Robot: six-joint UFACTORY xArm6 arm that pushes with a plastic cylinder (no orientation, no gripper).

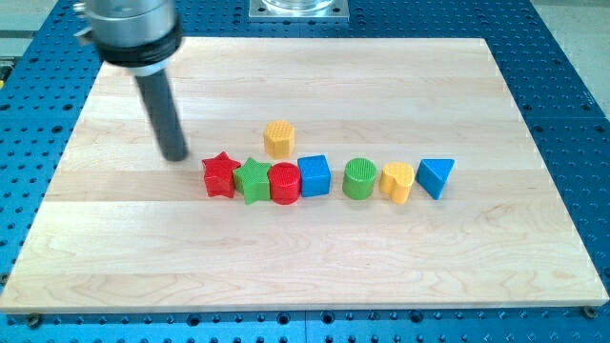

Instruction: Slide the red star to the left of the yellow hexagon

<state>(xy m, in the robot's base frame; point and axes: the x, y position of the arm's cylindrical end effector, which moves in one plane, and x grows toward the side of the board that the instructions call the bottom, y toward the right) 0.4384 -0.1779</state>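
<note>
The red star [220, 175] lies on the wooden board at the left end of a row of blocks, touching a green star [253, 180]. The yellow hexagon [278, 138] stands alone just above the row, up and to the right of the red star. My tip [175, 155] rests on the board up and to the left of the red star, a short gap away and not touching it.
The row continues to the right with a red cylinder [284, 183], a blue cube [314, 176], a green cylinder [359, 178], a yellow heart [397, 181] and a blue triangle [435, 176]. The wooden board [114, 248] lies on a blue perforated table.
</note>
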